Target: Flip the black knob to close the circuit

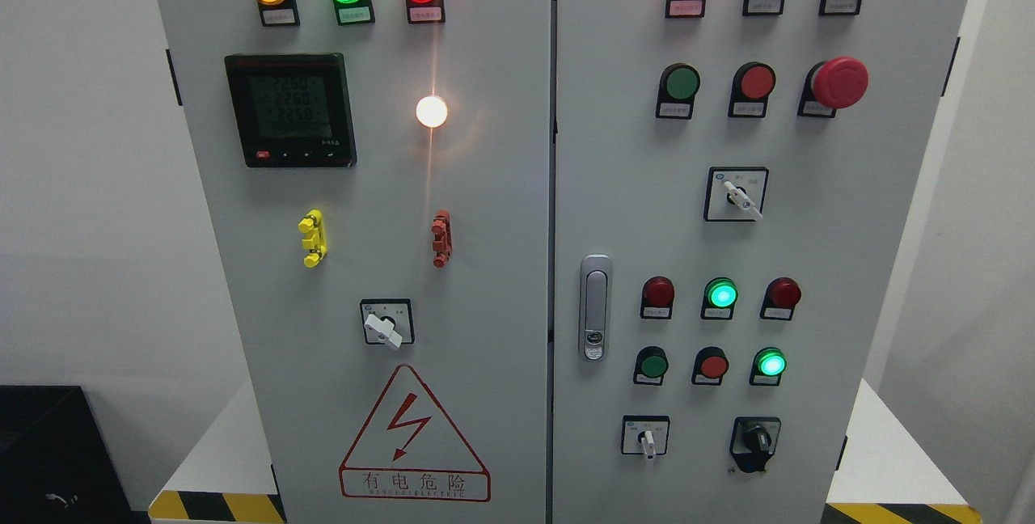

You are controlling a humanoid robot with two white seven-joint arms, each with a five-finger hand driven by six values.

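Neither robot hand is in view, so I cannot tell their state. Grey sheet-metal cabinet (485,184), matte painted, two doors, fills the view. Black knob (757,437) sits at 5 o'clock on the right door, a small ridged plastic selector on a black plate, pointer near 11 o'clock. White-handled selector (647,441) is just beside it at 9 o'clock. Risk, my judgement: fingers arriving unseen could turn that neighbour, or slip off the knob's smooth grip.
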